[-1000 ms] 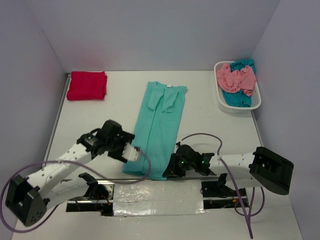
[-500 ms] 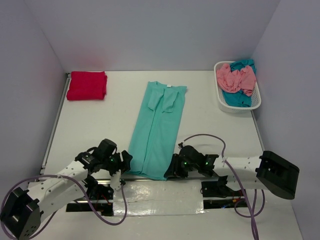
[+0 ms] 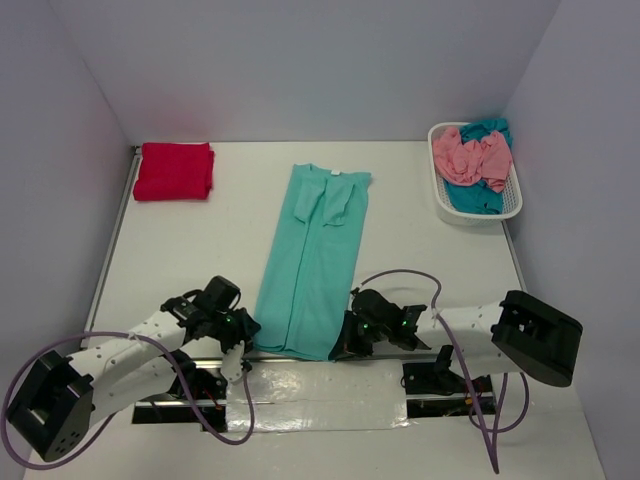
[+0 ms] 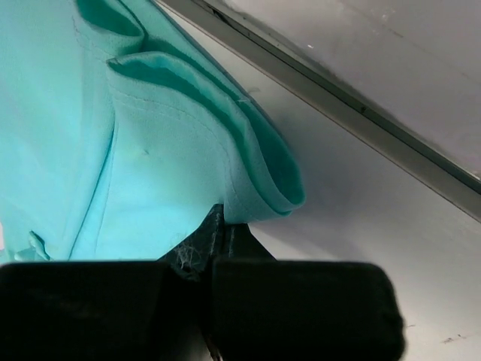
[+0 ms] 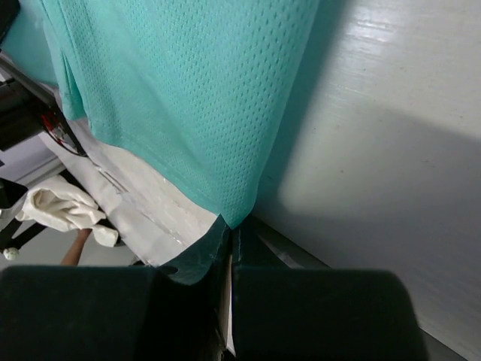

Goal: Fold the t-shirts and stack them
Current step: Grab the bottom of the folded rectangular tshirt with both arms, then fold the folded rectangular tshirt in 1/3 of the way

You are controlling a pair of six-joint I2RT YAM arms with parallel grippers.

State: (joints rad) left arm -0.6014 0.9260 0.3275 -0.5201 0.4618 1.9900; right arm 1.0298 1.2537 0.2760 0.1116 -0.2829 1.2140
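White tabletop [image 3: 200,250] fills the space between pale lilac walls. On it we see the mint-teal shirt [image 3: 315,250] lying as a long narrow strip down the middle, collar end toward the far wall and sleeves folded inward on top. Our left hand [image 3: 246,338] sits low at the near left corner of that strip, its fingers pressed together on the hem. In the left wrist view we see the folded edge curling up right out of the pinch. Our right hand [image 3: 340,345] is at the near right corner, likewise pinching the hem, and its own view shows the mesh cloth running up from the closed fingertips. The crimson red shirt [image 3: 174,170] lies folded in the far left corner, well apart from both hands. At the far right stands the white lattice basket [image 3: 512,205], where we find the salmon pink shirt [image 3: 468,155] crumpled on top of the darker teal-blue shirt [image 3: 478,198].
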